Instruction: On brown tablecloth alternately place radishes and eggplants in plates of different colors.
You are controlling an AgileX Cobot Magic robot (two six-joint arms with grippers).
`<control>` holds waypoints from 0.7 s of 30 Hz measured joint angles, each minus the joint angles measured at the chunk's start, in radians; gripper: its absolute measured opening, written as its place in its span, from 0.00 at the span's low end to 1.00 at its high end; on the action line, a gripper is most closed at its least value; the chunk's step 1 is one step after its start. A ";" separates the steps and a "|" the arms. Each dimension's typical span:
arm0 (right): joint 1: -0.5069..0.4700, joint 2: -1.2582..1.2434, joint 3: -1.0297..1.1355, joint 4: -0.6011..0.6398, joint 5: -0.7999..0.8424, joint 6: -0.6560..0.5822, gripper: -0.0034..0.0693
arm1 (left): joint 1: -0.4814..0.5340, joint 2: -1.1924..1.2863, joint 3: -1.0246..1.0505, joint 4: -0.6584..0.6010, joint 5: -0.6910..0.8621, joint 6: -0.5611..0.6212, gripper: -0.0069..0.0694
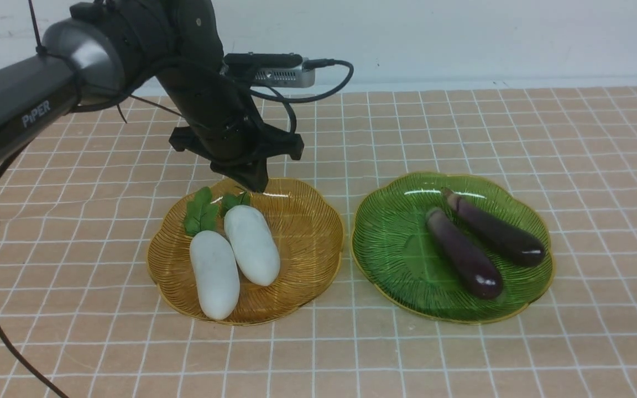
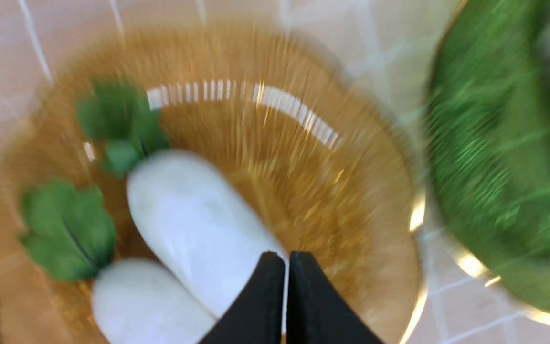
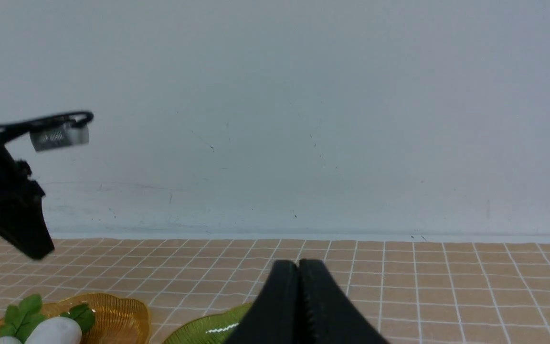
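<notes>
Two white radishes (image 1: 251,244) (image 1: 214,273) lie side by side in the amber plate (image 1: 307,232). Two purple eggplants (image 1: 464,252) (image 1: 496,228) lie in the green plate (image 1: 390,243). Both plates sit on the brown tablecloth (image 1: 462,127). My left gripper (image 1: 256,182) hangs above the amber plate's far rim, shut and empty. In the left wrist view the gripper (image 2: 287,258) is closed on nothing, well above the radishes. My right gripper (image 3: 298,265) is shut and empty, raised above the table; it is out of the front view.
The left arm (image 1: 47,94) reaches in from the left, with its cable along the cloth's front left. A white wall (image 1: 462,38) closes the far edge of the table. The cloth (image 3: 447,286) runs on to the right of the green plate (image 3: 208,329).
</notes>
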 joint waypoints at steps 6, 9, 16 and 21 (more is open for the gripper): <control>-0.047 -0.065 0.095 -0.023 0.063 0.000 0.03 | -0.002 -0.106 -0.125 0.007 0.010 0.000 0.09; -0.126 -0.124 0.175 -0.078 0.145 0.000 0.03 | -0.002 -0.167 -0.129 0.022 0.028 0.000 0.09; -0.174 -0.131 0.240 -0.104 0.222 0.000 0.03 | -0.002 -0.309 -0.021 0.072 0.031 0.007 0.09; -0.174 -0.131 0.240 -0.104 0.222 0.000 0.03 | -0.002 -0.535 0.239 0.098 0.031 0.032 0.09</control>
